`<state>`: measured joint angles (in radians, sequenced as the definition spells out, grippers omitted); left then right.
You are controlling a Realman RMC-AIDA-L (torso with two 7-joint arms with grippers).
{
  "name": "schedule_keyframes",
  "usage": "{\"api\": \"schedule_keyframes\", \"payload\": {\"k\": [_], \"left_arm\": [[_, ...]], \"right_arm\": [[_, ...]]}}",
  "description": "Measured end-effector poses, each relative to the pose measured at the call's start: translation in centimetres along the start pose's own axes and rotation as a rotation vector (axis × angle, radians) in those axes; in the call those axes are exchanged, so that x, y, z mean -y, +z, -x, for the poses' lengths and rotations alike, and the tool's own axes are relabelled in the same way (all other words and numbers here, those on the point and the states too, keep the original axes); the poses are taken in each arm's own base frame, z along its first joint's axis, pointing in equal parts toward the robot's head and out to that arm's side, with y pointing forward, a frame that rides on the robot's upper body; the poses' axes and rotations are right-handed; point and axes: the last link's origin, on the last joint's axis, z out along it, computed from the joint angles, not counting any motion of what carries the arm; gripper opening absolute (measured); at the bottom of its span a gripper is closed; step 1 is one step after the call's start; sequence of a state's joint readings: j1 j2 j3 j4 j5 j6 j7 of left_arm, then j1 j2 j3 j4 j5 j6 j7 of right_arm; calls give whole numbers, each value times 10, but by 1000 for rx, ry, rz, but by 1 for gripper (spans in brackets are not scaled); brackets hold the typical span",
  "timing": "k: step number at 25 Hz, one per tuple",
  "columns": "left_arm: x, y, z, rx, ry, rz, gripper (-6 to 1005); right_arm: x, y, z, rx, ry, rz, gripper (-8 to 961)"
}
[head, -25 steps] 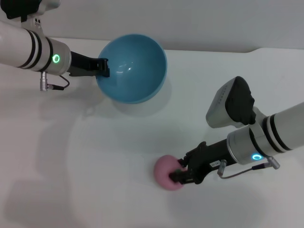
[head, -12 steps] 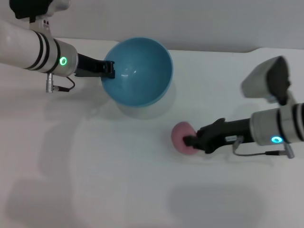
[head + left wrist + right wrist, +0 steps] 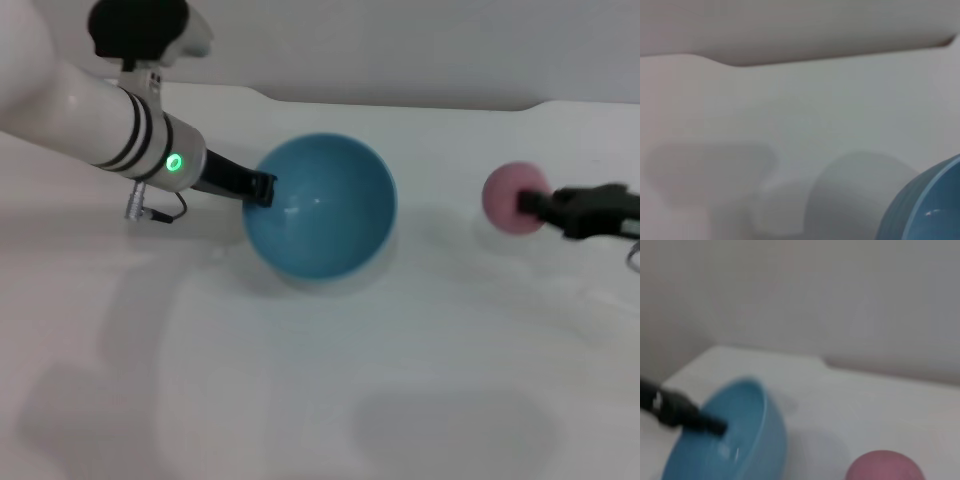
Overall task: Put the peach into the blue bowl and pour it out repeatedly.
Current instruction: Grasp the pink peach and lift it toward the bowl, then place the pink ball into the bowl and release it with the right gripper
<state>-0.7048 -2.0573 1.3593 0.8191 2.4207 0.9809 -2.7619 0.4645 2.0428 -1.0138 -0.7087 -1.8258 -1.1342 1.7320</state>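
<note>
- Left gripper (image 3: pixel 262 188) first: it is clamped on the near-left rim of the blue bowl (image 3: pixel 322 208), jaws closed over the wall. The bowl's mouth tips toward the camera and its inside looks empty. For a clean drop it would be better held level and steady, opening upward, so the fruit does not roll back out.
- Table (image 3: pixel 300 400) under the bowl: pale and smooth. The bowl seems to sit on or just above it; which of the two cannot be told.
- Peach (image 3: pixel 514 198) next: it is well to the right of the bowl and apart from it, raised off the table, pinched from its right side.
- Right gripper (image 3: pixel 535 203) last: its dark fingers are closed on the peach. The likely good move is to carry it leftward over the rim, stop above the bowl's middle, lower close to the inside, and only then open. Releasing too high risks a bounce over the rim.
</note>
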Motion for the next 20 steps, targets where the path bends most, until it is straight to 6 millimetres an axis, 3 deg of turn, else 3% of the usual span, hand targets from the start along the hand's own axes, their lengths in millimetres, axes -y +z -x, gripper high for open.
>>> {"api": "schedule_keyframes", "payload": {"k": [5, 11, 14, 20], "left_arm": [[-23, 9, 3, 55, 84, 25, 0], [-69, 21, 2, 103, 207, 101, 0], [-81, 24, 1, 108, 239, 122, 0], [-86, 24, -2, 98, 234, 136, 0]], "right_arm": [[-2, -21, 22, 89, -47, 50, 139], [-33, -17, 51, 106, -169, 203, 162], [-49, -2, 53, 24, -244, 277, 174], [-52, 15, 37, -172, -274, 279, 197]]}}
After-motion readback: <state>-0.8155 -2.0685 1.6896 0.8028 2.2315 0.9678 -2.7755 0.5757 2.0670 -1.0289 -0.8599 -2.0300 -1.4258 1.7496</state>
